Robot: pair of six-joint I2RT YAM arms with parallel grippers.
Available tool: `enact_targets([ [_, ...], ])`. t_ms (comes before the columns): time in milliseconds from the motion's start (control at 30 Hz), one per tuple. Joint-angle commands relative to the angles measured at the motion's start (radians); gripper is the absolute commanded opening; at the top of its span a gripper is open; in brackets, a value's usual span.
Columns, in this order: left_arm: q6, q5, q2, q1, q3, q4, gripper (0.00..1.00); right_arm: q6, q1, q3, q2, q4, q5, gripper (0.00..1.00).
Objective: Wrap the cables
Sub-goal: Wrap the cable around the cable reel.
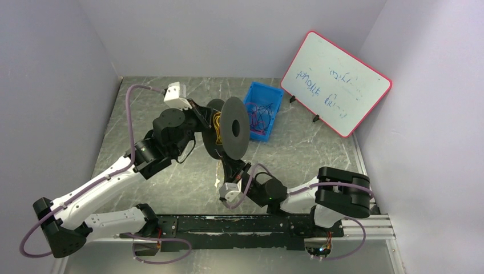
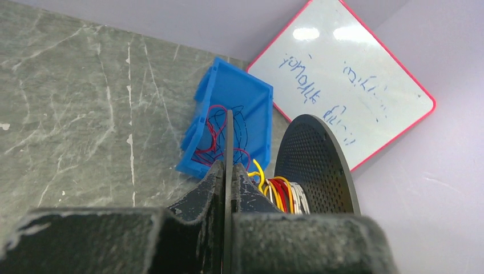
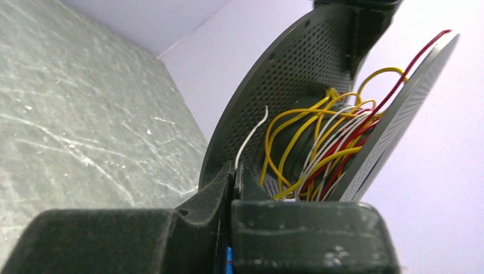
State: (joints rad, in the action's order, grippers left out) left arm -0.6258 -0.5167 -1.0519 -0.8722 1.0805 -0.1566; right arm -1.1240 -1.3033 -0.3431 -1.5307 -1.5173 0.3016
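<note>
- The cables (image 3: 319, 142) (yellow, red and white strands) sit in loose, slack coils around the hub of a black spool (image 1: 235, 128), between its two perforated discs.
- The spool hangs in the air with its discs roughly upright, so its winding axis runs about level over the tabletop (image 1: 297, 154).
- One white cable (image 3: 254, 134) rises out of the right claw (image 3: 235, 171), which is pinched fully together and appears to grip that strand. The coils lie just above and to the right of its tips.
- The right claw sits directly under the spool and is the nearer one to the free strand. Guiding it around the hub looks like that arm's job.
- The left claw (image 2: 229, 168) is clamped tight on the thin edge of one disc and carries the spool from the far-left side.
- More cables, red and blue, lie tangled in a blue bin (image 2: 242, 94) just beyond the spool.
- The tabletop is grey marbled stone; a red-framed whiteboard (image 1: 337, 83) leans at the right, and plain pale walls close in on three sides.
</note>
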Motion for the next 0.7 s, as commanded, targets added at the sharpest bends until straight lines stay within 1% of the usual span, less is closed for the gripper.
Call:
enact_targets([
  [0,-0.102,0.040,0.023,-0.017,-0.039,0.149,0.07,-0.008,-0.029,-0.074,0.010,-0.306,-0.020,0.00],
  [167,-0.126,0.031,0.034,-0.017,-0.083,0.170,0.07,-0.018,-0.044,-0.125,0.018,-0.307,0.056,0.00],
  [267,-0.152,0.035,0.036,-0.017,-0.110,0.183,0.07,-0.011,-0.044,-0.178,0.007,-0.307,0.127,0.00],
  [433,-0.196,0.073,0.030,-0.017,-0.137,0.197,0.07,0.013,-0.043,-0.259,-0.027,-0.306,0.204,0.00],
  [667,-0.227,0.121,0.029,-0.017,-0.158,0.201,0.07,0.007,-0.044,-0.373,-0.084,-0.307,0.355,0.00],
])
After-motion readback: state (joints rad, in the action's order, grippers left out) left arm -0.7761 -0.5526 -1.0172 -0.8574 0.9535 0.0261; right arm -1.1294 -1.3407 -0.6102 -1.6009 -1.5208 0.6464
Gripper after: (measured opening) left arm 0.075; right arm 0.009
